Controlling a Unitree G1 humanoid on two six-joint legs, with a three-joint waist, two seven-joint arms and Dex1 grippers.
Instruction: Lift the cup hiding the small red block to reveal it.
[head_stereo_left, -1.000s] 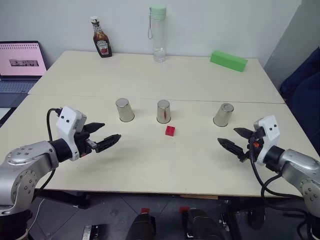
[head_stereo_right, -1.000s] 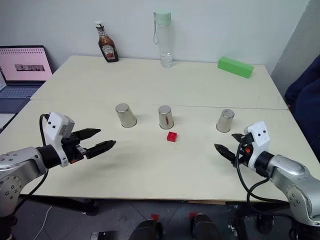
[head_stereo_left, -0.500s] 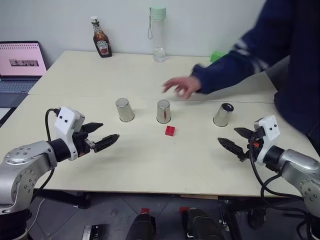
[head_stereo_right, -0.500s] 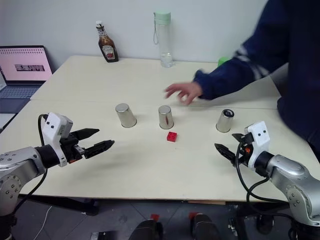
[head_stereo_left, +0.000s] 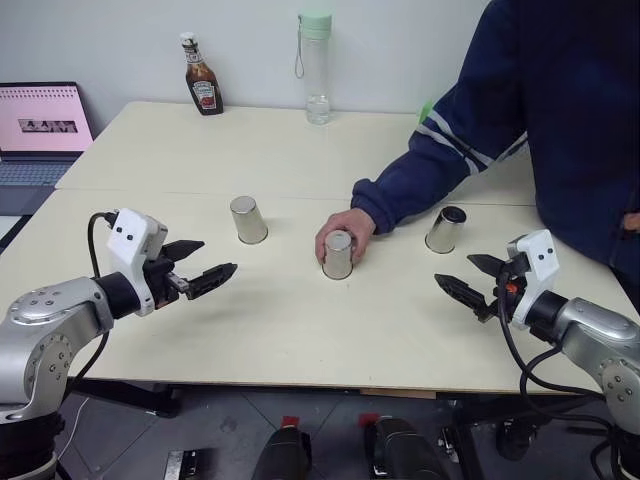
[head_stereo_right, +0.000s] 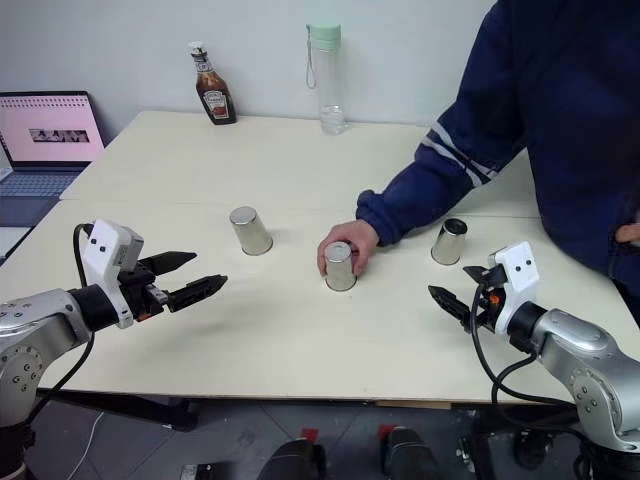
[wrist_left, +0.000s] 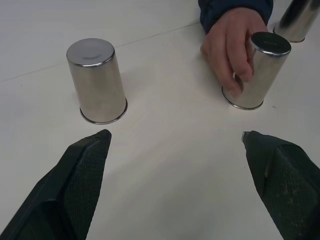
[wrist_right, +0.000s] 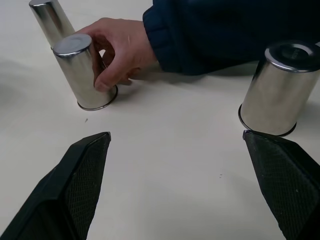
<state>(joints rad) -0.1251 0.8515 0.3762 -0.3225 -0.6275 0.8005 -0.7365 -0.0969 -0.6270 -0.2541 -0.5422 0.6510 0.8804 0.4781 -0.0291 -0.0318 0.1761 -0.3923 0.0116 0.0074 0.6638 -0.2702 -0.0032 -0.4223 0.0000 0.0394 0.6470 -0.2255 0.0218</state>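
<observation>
Standing mouth-down on the pale counter are three steel cups, with a person's hand in a dark blue sleeve wrapped around the middle cup, fingers touching its side while its rim rests flat on the surface. The left cup stands alone well to that one's left, and the right cup stands beside the sleeve on the other side. The small red block cannot be seen anywhere on the counter, so which cup covers it cannot be told from looks. The left tool hovers above the near-left part of the counter, its two black fingers spread wide and holding nothing, pointing toward the cups. The right tool hovers over the near-right part, just short of the right cup, fingers likewise wide apart and empty. At the far edge stand a ketchup bottle and a clear water bottle with a green cap; a laptop sits off to the left.
</observation>
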